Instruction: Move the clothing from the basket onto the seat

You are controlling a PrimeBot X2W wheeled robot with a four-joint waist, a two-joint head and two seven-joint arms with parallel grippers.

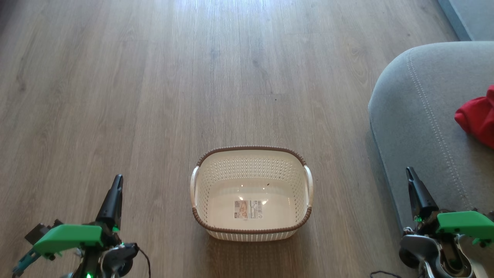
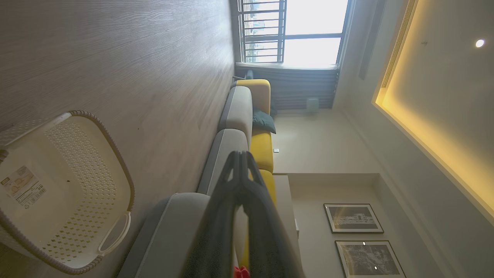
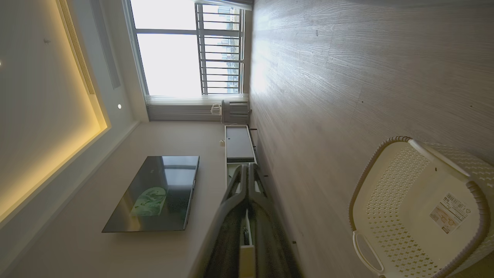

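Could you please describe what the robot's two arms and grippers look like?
The left gripper and right gripper each have long, tapering black fingers, a bright green cover, small green lights and silvery metal wrist parts. A thin black cable trails from the left wrist.

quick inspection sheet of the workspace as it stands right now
surface: wood-look floor, with the basket standing on it
job's things: basket upright, nothing in it but a label; red clothing lying on the grey seat
clutter: nothing seen
end effectors: left end effector shut, holding nothing; right end effector shut, holding nothing
cables: thin dark cable by the left wrist; another cable end at the lower right of the head view
surroundings: window, wall television, framed pictures
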